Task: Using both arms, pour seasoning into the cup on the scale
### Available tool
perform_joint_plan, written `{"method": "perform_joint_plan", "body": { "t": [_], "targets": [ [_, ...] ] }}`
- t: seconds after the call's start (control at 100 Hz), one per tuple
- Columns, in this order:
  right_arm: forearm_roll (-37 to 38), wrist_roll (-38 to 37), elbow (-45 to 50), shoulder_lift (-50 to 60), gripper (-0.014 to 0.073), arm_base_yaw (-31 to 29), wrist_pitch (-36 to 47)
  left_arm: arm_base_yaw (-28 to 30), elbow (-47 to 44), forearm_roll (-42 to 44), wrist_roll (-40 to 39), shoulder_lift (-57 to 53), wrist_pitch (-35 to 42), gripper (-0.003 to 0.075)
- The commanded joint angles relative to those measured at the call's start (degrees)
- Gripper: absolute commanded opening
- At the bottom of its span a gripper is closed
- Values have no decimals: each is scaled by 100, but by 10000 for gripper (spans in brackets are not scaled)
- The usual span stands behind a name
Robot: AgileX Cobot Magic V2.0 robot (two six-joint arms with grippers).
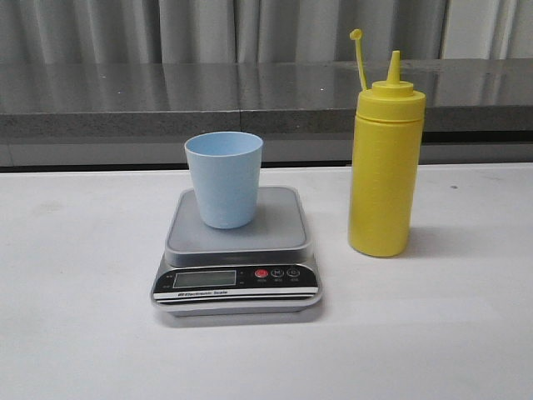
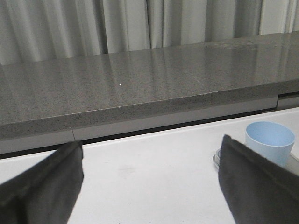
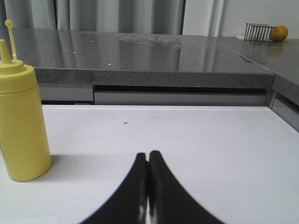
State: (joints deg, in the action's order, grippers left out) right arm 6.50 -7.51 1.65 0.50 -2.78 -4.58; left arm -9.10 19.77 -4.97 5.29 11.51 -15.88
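**Seasoning bottle stands untouched beside the scale**

Seasoning has yet to leave the white table (image 1: 75, 333). Nearest the front camera sits the digital kitchen scale (image 1: 236, 283), its display facing forward, too small to read. On its platform stands the light blue cup (image 1: 223, 179), upright and apparently empty. Just beside the scale, on the robot's right, stands the yellow squeeze bottle (image 1: 383, 167), upright, its tethered cap off the nozzle, sticking up beside it on a thin strap. Farther back run a grey stone ledge (image 1: 166, 96) and pale curtains.

Neither arm shows in the front view. The left gripper (image 2: 152, 186) has its fingers spread wide apart, holding nothing, with the cup off to one side. The right gripper (image 3: 148, 186) has its fingers pressed together on nothing, the bottle well off to its side.

Risks, as I judge them: a closed right claw reaching in could knock the tall bottle over; a squeeze too hard could overshoot the light cup or tip it. How much seasoning the opaque bottle holds cannot be seen.
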Motion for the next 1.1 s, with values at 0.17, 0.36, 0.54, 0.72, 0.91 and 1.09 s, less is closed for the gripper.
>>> {"method": "perform_joint_plan", "body": {
  "t": [0.17, 0.36, 0.54, 0.72, 0.91, 1.09],
  "targets": [
    [60, 6, -3, 102, -120, -37, 458, 11, 137, -10, -6, 43, 385, 321],
    [60, 6, -3, 102, -120, -37, 458, 11, 137, -10, -6, 43, 385, 43],
    [60, 6, -3, 102, -120, -37, 458, 11, 137, -10, -6, 43, 385, -18],
    [60, 6, -3, 102, -120, -37, 458, 11, 137, -10, -6, 43, 385, -18],
    [61, 6, -3, 102, -120, -37, 519, 11, 137, -10, -6, 43, 385, -18],
    [66, 6, -54, 85, -120, -37, 1691, 11, 137, -10, -6, 43, 385, -18]
  ]
}}
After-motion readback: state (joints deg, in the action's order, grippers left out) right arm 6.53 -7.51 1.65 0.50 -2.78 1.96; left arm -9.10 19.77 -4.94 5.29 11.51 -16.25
